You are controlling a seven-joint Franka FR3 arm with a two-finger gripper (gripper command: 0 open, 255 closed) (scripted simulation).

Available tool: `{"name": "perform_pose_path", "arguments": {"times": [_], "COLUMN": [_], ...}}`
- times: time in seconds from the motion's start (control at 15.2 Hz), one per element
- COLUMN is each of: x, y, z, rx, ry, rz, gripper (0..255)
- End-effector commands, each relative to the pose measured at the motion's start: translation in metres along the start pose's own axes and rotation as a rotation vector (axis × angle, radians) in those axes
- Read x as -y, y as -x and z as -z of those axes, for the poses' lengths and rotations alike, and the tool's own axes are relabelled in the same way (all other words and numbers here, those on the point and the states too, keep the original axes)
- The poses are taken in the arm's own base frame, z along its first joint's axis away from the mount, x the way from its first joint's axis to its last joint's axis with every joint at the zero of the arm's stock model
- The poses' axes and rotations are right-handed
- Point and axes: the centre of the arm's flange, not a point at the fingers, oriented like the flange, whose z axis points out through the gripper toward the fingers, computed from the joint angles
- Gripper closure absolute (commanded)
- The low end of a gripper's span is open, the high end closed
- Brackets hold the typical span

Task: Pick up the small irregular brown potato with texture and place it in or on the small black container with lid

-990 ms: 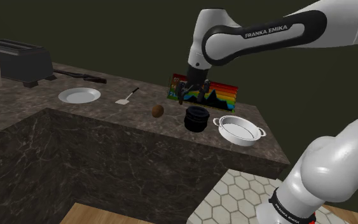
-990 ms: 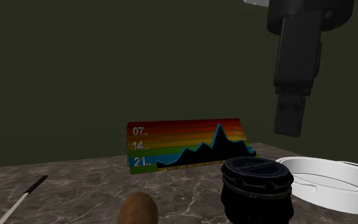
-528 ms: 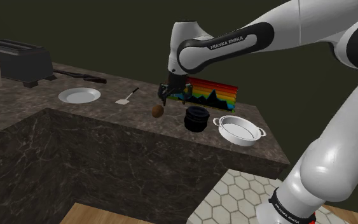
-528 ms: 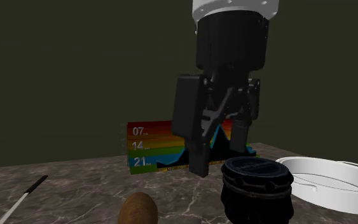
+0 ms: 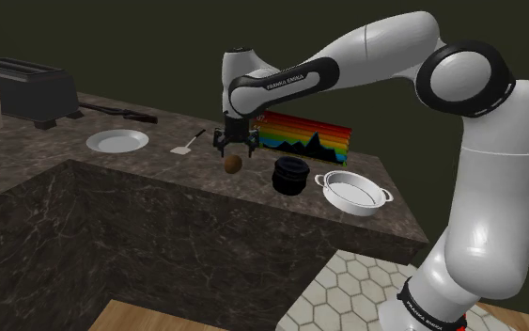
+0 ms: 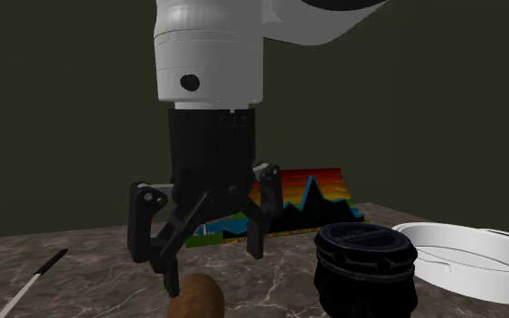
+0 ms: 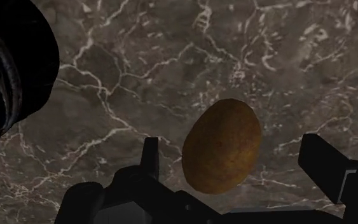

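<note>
Brown potato [image 7: 222, 146] lies under the parted pincer [image 6: 213, 268], near counter [image 5: 145, 162] edge.

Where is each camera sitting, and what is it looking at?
Shoulder view: up high beside the robot, looking down over the counter; the whole white arm shows, hand above the potato.
Second exterior view: low by the counter, facing the dark wall; the arm's end and open hand show.
Wrist view: on the hand, looking down at the potato; two black fingers show.
Shared: all three show the potato and black container.
</note>
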Motion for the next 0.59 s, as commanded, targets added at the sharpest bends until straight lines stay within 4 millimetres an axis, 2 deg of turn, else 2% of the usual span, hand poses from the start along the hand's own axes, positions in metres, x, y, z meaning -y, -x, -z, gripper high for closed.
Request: {"name": "perform_pose_path", "arguments": {"times": [0.0,0.53], "x": [0.012,0.013], "y": [-0.016,-0.018], "z": [-0.015,-0.057], "rx": [-0.003,-0.003], "ry": [0.013,0.014], "rz": [-0.047,-0.052], "gripper": [0,0]}}
